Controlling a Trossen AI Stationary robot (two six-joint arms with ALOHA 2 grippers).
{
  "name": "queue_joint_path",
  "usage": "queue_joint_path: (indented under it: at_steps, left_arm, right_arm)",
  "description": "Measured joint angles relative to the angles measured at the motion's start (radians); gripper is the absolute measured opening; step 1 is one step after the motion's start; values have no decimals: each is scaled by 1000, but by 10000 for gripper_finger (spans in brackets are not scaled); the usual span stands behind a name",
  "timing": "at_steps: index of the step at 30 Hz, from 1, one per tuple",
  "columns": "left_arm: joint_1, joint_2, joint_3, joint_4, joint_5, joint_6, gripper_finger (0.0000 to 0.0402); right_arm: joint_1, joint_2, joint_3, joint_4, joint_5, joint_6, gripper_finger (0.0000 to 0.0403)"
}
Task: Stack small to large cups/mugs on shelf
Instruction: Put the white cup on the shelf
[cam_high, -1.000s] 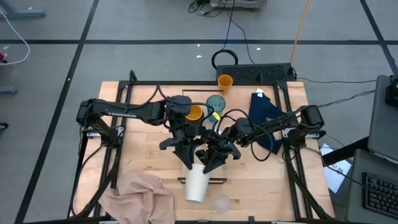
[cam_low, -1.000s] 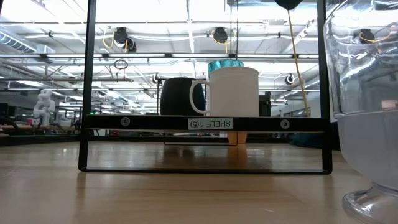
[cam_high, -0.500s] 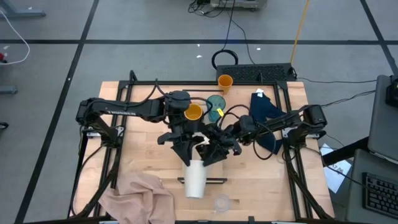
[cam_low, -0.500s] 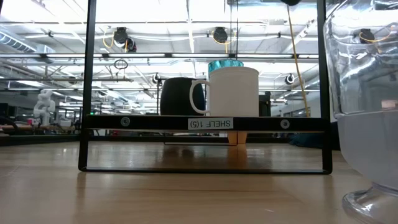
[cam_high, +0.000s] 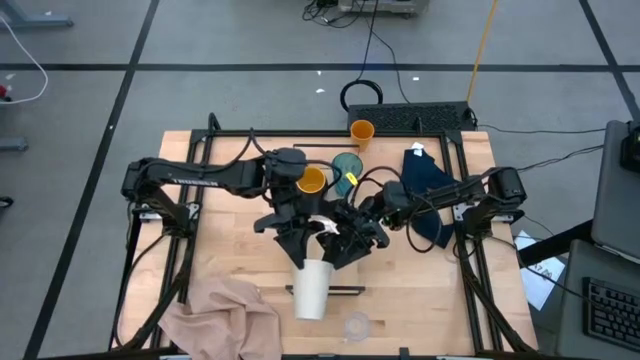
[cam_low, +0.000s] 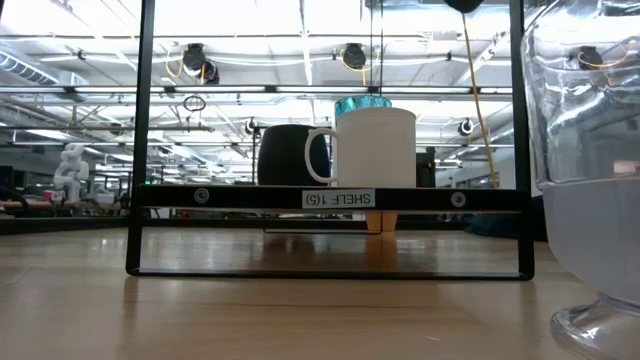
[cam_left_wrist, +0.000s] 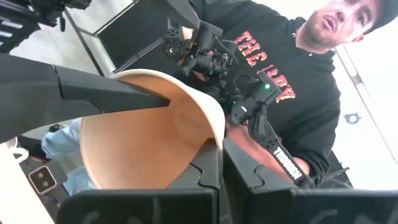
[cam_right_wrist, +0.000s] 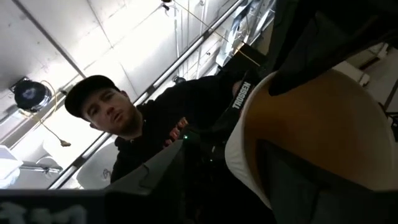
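Left gripper (cam_high: 297, 250) over table centre, pinched on the rim of the beige cup (cam_high: 312, 288), one finger inside the mouth, one outside. Cup hangs tipped, mouth toward both wrists, over the near end of the shelf (cam_high: 325, 290). It's the only grip I can confirm, so I'd keep it firm, turn the cup upright and lower it straight onto the board, clear of the white mug (cam_low: 372, 147).

Right gripper (cam_high: 345, 250) just beside it, at the same cup's mouth. Fingers look partly apart; can't tell if they touch the rim. I'd back this hand out along the rim without nudging.

On the shelf: dark mug (cam_low: 288, 154), white mug, teal tumbler (cam_low: 362, 103) behind. Orange cup (cam_high: 361, 133) at the far edge, clear glass (cam_high: 357, 325) at the near edge.
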Motion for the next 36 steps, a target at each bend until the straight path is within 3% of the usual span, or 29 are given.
queue_joint_path:
  at_steps: [8, 14, 21, 33, 36]
  left_arm:
    - [13, -46, -2, -6, -62, -32, 1]
    - [29, -89, -3, -108, -116, 7, 1]
    - [46, -125, -2, -100, -173, -15, 1]
    - [76, -148, -2, -106, -190, -47, 1]
    - [92, -150, -2, -82, -138, -91, 1]
  right_arm:
    - [-29, -20, 3, 9, -5, -82, 190]
    - [-58, -20, 3, 25, -10, -88, 190]
    - [-66, -21, 3, 80, 83, -129, 190]
    - [-66, -21, 3, 85, 148, -220, 190]
    - [-67, -21, 14, 53, 147, -225, 189]
